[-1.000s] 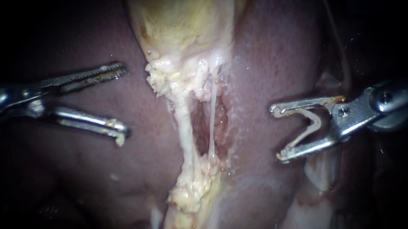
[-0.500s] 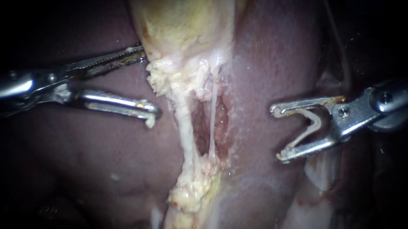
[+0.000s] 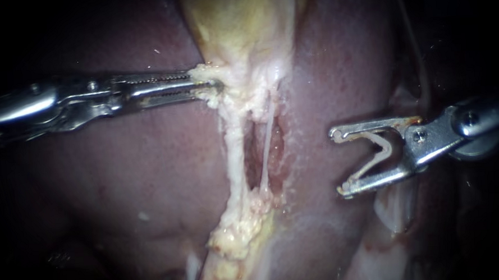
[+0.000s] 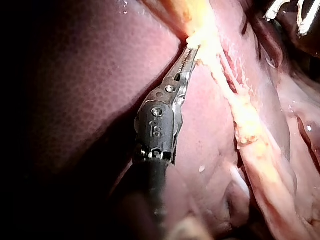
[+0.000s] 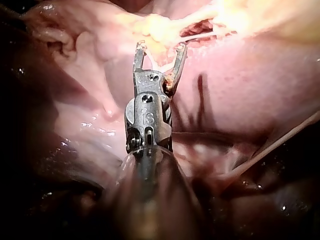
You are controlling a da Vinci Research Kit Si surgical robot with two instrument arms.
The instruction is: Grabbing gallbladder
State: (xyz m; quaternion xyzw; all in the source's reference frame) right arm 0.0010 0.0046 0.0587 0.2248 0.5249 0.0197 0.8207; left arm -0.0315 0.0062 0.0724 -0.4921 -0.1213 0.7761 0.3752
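The yellowish gallbladder [image 3: 239,28] hangs at the top centre, narrowing into pale fatty tissue. My left instrument [image 3: 205,84] comes in from the left with its toothed jaws shut on the left edge of that pale neck tissue; the left wrist view shows the jaw tips [image 4: 192,45] buried in the yellow tissue. Below the grip, a thick pale tube [image 3: 236,152] and a thin one [image 3: 267,150] run down to a fatty lump [image 3: 236,230]. My right instrument [image 3: 338,163] stands open to the right, clear of the tubes, with a pale V-shaped piece [image 3: 378,151] inside its jaws.
Dark red liver [image 3: 149,161] surrounds the gallbladder on both sides. A raw reddish pocket [image 3: 275,147] lies open between and beside the tubes. In the right wrist view the open jaws [image 5: 159,50] point at the fatty tissue [image 5: 155,27] over the liver [image 5: 240,85].
My left instrument moved right and up to the gallbladder's neck and its jaws closed on the pale tissue, nudging it rightward. The right instrument has not moved.
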